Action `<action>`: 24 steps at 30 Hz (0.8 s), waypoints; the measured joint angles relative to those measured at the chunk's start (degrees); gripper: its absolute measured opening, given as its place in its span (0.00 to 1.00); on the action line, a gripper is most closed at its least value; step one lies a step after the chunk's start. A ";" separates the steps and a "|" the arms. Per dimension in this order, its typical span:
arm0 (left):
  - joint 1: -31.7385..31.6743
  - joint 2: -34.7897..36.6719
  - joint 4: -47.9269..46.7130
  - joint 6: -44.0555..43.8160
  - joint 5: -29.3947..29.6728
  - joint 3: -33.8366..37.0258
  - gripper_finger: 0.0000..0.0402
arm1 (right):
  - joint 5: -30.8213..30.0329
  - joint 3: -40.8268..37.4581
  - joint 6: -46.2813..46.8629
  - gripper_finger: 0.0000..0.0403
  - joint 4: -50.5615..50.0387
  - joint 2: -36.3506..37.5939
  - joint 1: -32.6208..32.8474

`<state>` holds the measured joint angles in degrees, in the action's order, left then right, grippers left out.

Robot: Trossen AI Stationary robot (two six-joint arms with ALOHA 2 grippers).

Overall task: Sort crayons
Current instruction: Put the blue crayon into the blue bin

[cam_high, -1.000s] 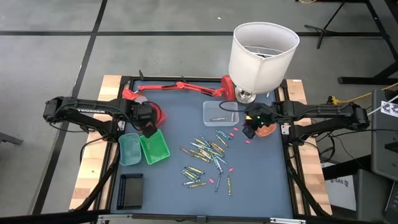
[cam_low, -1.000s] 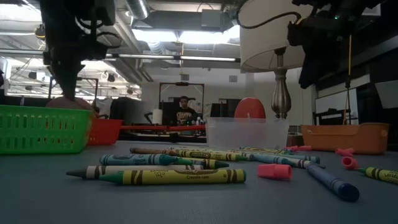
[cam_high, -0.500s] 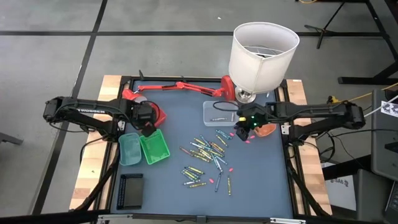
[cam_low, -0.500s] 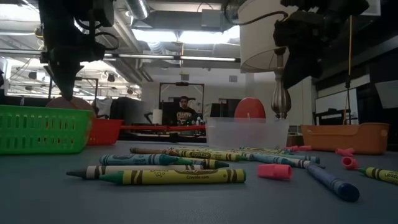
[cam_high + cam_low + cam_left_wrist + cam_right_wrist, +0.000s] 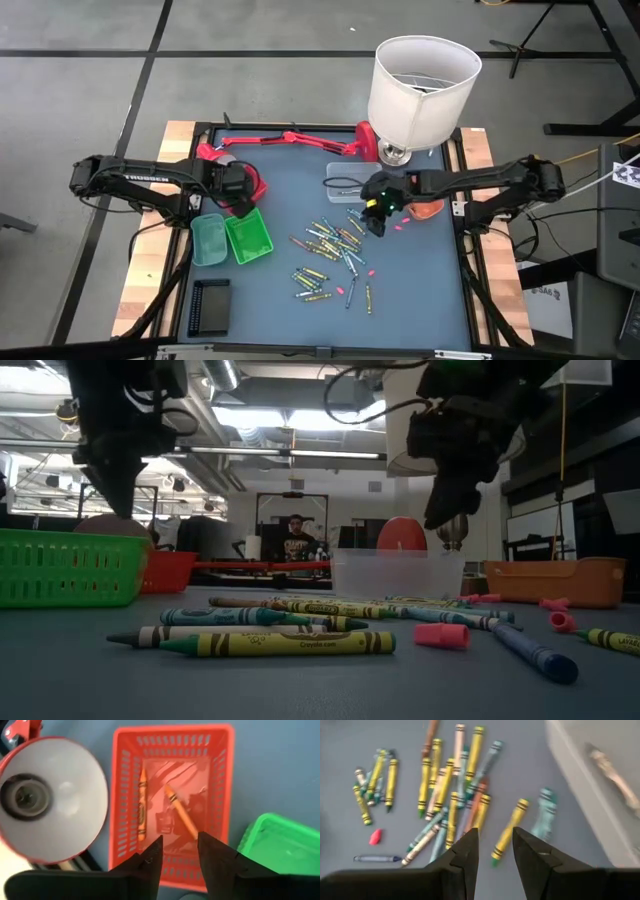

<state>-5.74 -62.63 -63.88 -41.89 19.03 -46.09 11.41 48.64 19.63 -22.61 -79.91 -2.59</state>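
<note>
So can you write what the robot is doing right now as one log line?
left fingers: open, over red tray holding two orange crayons | right fingers: open, empty, above loose crayons | sorting unfinished

The table (image 5: 300, 320) is a dull slate blue. The crayons (image 5: 330, 250) scattered on it are mostly yellow, with green, teal, blue, grey and brown among them, each wrapper banded in black. Small pink bits (image 5: 372, 272) lie between them. A red mesh basket (image 5: 172, 800) holds two orange crayons (image 5: 141, 805). Beside it sit a bright green basket (image 5: 249, 238) and a paler teal one (image 5: 209, 240). The lamp shade (image 5: 423, 90) is white.
</note>
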 joint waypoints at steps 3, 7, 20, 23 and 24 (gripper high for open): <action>0.00 0.00 2.75 0.01 0.01 0.00 0.27 | 2.51 0.00 -3.52 0.29 3.18 -1.50 2.67; 0.00 -0.01 5.71 1.08 0.02 0.00 0.27 | 4.62 0.00 -9.81 0.29 7.32 -2.48 7.32; 0.89 -0.02 13.24 3.51 0.00 0.00 0.27 | 4.71 0.00 -24.50 0.29 12.09 -3.27 21.64; 1.74 -0.02 14.66 3.52 -0.02 0.00 0.27 | 3.78 0.02 -26.08 0.29 15.02 -4.51 23.94; 2.05 -0.02 15.02 3.52 -0.02 -0.01 0.27 | 3.54 0.00 -26.38 0.29 15.74 -5.10 24.60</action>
<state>-3.69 -62.65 -48.86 -38.37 19.01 -46.09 14.95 48.64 -6.75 -6.87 -85.01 22.01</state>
